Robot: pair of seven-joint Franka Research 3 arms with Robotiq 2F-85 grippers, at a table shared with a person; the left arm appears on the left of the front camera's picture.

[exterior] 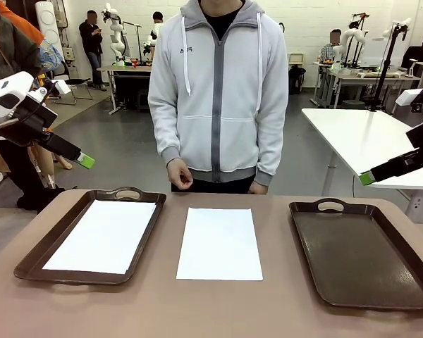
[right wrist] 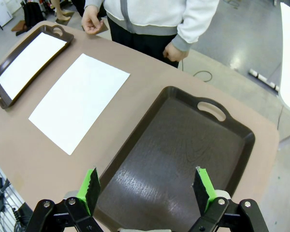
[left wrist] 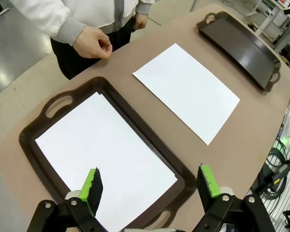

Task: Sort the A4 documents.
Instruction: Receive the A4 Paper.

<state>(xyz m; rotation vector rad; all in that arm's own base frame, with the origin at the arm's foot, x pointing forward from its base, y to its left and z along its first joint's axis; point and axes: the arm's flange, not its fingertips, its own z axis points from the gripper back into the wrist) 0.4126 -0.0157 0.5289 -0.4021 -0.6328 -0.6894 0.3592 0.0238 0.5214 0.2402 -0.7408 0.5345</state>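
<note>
One white A4 sheet [exterior: 220,243] [left wrist: 187,90] [right wrist: 79,100] lies flat on the brown table between two trays. Another sheet [exterior: 103,236] [left wrist: 104,157] [right wrist: 29,62] rests inside the left dark brown tray [exterior: 37,258] [left wrist: 130,112] [right wrist: 0,71]. The right tray [exterior: 359,250] [left wrist: 238,46] [right wrist: 179,145] holds nothing. My left gripper [exterior: 87,161] [left wrist: 152,186] hangs open high above the left tray. My right gripper [exterior: 367,178] [right wrist: 147,188] hangs open above the right tray. Nothing sits between either pair of fingers.
A person in a grey hoodie [exterior: 218,91] stands at the table's far edge, both hands [exterior: 178,173] loosely curled near the edge. A white table [exterior: 366,141] stands behind at the right. Bare tabletop lies along the near edge.
</note>
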